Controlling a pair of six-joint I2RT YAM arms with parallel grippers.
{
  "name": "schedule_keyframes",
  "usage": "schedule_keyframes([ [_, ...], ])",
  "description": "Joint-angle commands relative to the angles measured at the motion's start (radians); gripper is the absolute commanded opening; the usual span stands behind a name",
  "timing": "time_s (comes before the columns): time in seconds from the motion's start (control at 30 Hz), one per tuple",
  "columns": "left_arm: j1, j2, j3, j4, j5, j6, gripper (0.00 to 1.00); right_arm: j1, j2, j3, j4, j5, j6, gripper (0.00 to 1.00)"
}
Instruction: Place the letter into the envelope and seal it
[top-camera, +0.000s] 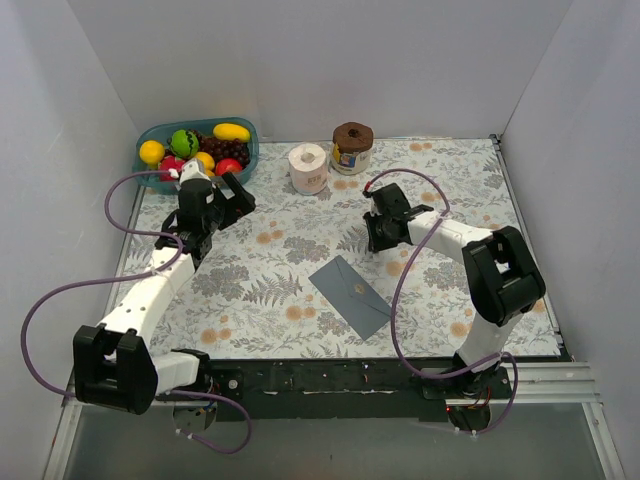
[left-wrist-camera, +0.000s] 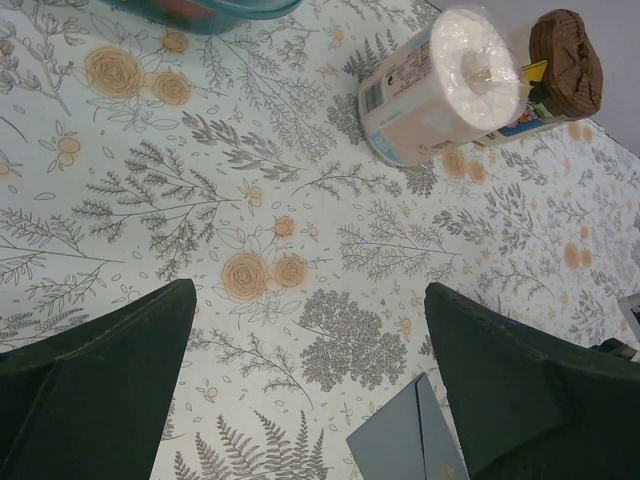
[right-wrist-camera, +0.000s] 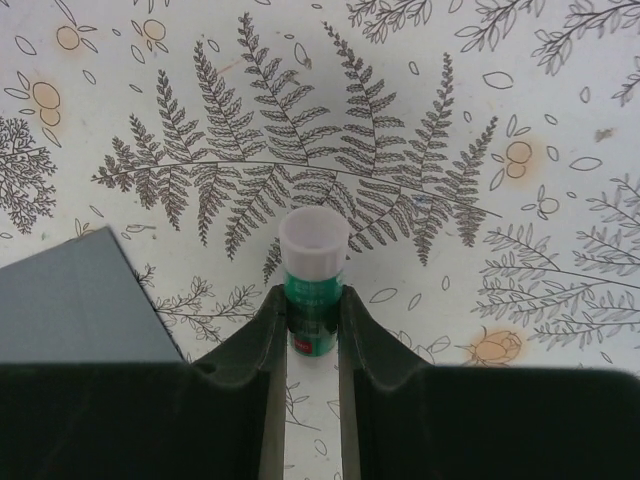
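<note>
The dark grey envelope lies flat on the floral cloth at centre front, flap up, with a small gold seal on it. Its corner shows in the left wrist view and the right wrist view. The cream-tan letter is not in view in any frame. My left gripper is open and empty, held above the cloth to the far left of the envelope. My right gripper is shut on a green glue stick with a white cap, just beyond the envelope's far right.
A teal basket of fruit stands at the back left. A wrapped tissue roll and a jar with a brown lid stand at the back centre. White walls enclose the table on three sides.
</note>
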Motion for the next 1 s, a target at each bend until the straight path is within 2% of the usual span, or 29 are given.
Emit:
schedule_keyframes([
  [0.0,0.003,-0.008,0.027,-0.038,-0.061,-0.049,0.98,0.004,0.047,0.023,0.011,-0.024,0.028,0.02],
  [0.2,0.003,0.055,0.079,-0.097,-0.041,-0.040,0.98,0.002,0.112,0.027,0.007,-0.056,0.049,0.14],
  [0.3,0.003,0.054,0.072,-0.096,-0.047,-0.043,0.98,0.002,0.116,0.024,0.017,-0.067,0.055,0.24],
  [0.33,0.003,0.049,0.072,-0.096,-0.047,-0.040,0.98,0.002,0.115,0.018,0.023,-0.068,0.057,0.32],
  [0.57,0.003,0.040,0.078,-0.096,-0.043,-0.017,0.98,0.002,0.083,0.014,0.038,-0.067,0.060,0.48],
  [0.77,0.003,0.035,0.089,-0.111,-0.017,0.003,0.98,0.002,-0.037,0.002,0.032,-0.007,0.083,0.55],
  [0.87,0.003,0.026,0.087,-0.108,0.000,0.017,0.98,-0.007,-0.165,-0.055,0.059,0.041,0.115,0.56],
  [0.97,0.004,0.018,0.087,-0.145,-0.081,-0.011,0.98,-0.025,-0.330,-0.172,0.104,0.096,0.146,0.56],
])
